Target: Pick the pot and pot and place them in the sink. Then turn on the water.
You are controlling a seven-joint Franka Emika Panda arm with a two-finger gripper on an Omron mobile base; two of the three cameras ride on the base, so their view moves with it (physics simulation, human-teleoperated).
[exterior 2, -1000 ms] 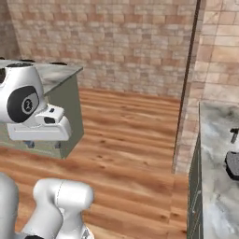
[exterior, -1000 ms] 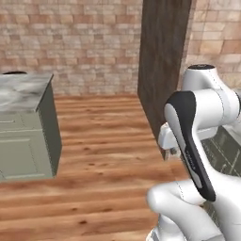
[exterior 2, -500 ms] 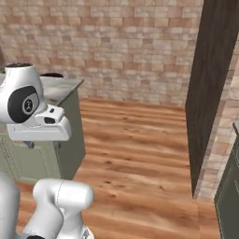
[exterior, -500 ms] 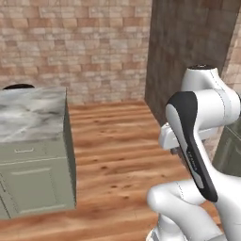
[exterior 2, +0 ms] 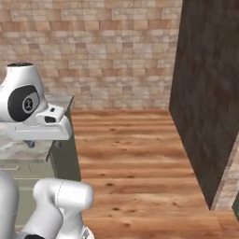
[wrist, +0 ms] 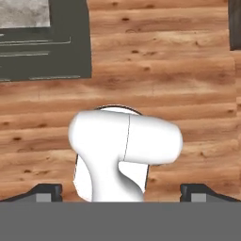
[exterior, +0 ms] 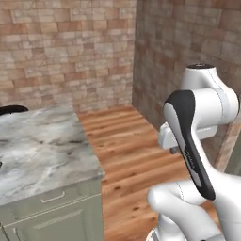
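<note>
- Simulated kitchen: tan brick wall [exterior: 66, 47] at the back, wood plank floor [exterior 2: 130, 154] through the middle.
- Dark brick-textured column [exterior 2: 210, 93] stands on the right in the right base view; the same dark wall fills the upper right of the left base view.
- Grey marble counter [exterior: 37, 150] sits at the lower left of the left base view, on sage-green cabinets [exterior: 52, 221] with a drawer front and a thin handle.
- A dark rounded thing [exterior: 12, 109] peeks over the far left edge of that counter; too cropped to tell whether it is a pot.
- In the right base view the counter corner [exterior 2: 58, 100] shows just behind the arm at the left.
- White arm [exterior: 197, 117] is folded up high over the floor, dark band running down its link, well apart from the counter.
- Hand view looks straight down at the floor; corner of the counter and its dark cabinet side [wrist: 44, 40] sit at the upper left.
- Gripper [wrist: 120, 192]: two dark finger tips [wrist: 47, 192] sit at the far left and far right of the bottom of the hand view, spread wide apart, nothing between them.
- Gripper hangs over bare floor, touching nothing.
- Sink, faucet, water: cannot place them from these views.
</note>
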